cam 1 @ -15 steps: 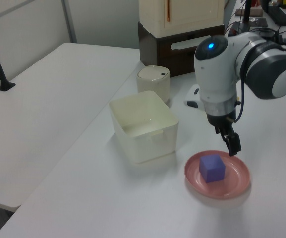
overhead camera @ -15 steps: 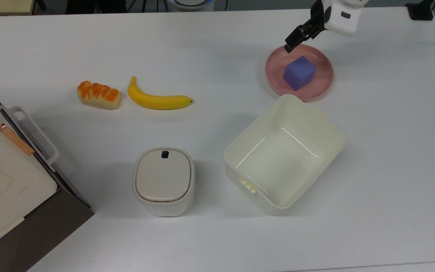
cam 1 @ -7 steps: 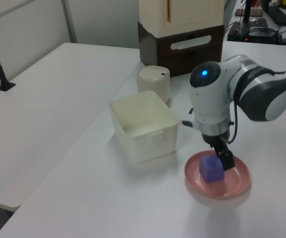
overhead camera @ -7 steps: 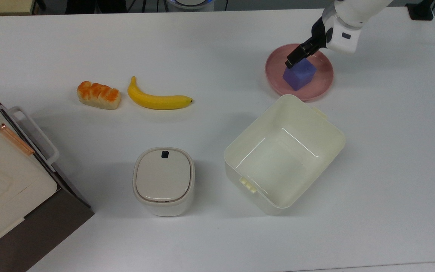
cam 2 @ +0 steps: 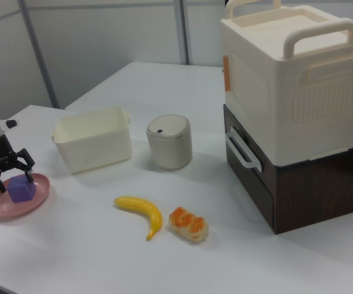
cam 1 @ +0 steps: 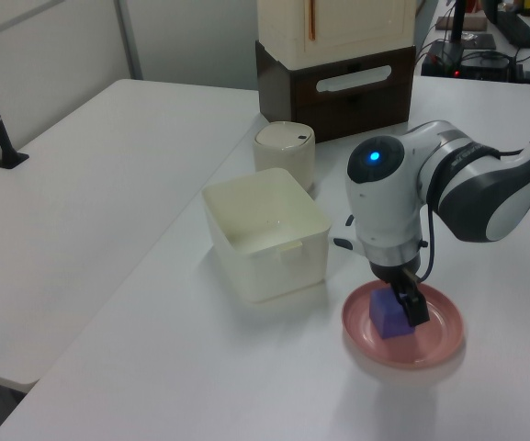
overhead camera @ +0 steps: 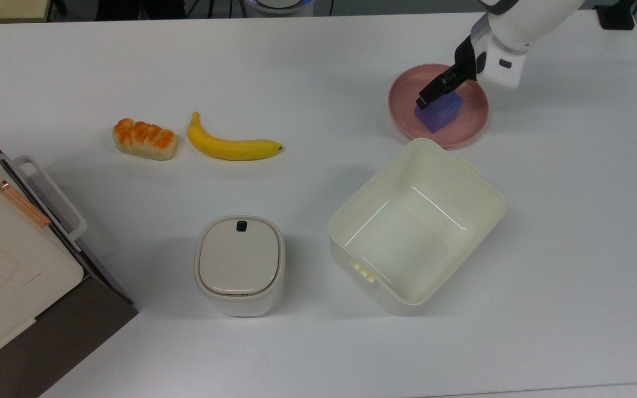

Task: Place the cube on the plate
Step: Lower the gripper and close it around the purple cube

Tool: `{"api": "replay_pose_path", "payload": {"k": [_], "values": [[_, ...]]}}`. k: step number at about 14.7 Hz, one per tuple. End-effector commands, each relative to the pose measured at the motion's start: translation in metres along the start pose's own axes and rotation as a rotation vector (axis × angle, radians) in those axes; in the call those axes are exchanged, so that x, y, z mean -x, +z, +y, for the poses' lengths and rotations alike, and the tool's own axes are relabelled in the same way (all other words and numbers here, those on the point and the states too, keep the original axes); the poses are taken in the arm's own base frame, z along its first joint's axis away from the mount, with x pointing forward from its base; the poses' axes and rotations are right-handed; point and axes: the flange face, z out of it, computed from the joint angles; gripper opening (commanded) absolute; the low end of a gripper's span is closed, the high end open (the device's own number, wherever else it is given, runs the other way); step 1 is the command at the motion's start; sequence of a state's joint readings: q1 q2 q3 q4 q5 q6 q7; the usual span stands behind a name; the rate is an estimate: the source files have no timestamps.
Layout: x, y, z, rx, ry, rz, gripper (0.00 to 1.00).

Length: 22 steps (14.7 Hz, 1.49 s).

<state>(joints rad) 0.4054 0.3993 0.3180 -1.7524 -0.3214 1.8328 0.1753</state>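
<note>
Right view, tool (cam 2: 8,172) spread wide astride cube (cam 2: 21,189), cube on pink plate (cam 2: 5,206), no legible writing

We see white arm reaching in from top view's upper right, wrist angled down. Gripper (cam 2: 7,171) pointing downward in right view, black fingers (cam 2: 27,161) spread apart, one each side. In left view, gripper (cam 1: 408,303) hangs low beneath blue-lit wrist housing.
</note>
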Motion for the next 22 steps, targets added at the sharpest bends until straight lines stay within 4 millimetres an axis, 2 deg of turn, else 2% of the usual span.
{"api": "replay_pose_path", "payload": {"k": [1,2,4,6,7,8,11,14,21,22], "values": [[-0.006,0.005,-0.004,0.017,-0.008,0.006,0.88],[-0.006,0.005,-0.004,0.017,-0.008,0.006,0.79],[-0.005,0.006,-0.004,0.018,-0.005,0.001,0.53],[-0.005,0.006,-0.004,0.015,0.003,0.001,0.17],[-0.004,0.005,-0.004,0.016,0.006,-0.002,0.06],[-0.003,0.003,-0.003,0.018,0.014,-0.002,0.02],[0.000,-0.011,0.006,0.019,0.080,0.022,0.02],[0.019,-0.046,0.017,0.034,0.103,0.027,0.01],[0.022,-0.045,0.014,0.038,0.100,0.010,0.02],[0.022,-0.043,0.014,0.039,0.104,0.002,0.26]]}}
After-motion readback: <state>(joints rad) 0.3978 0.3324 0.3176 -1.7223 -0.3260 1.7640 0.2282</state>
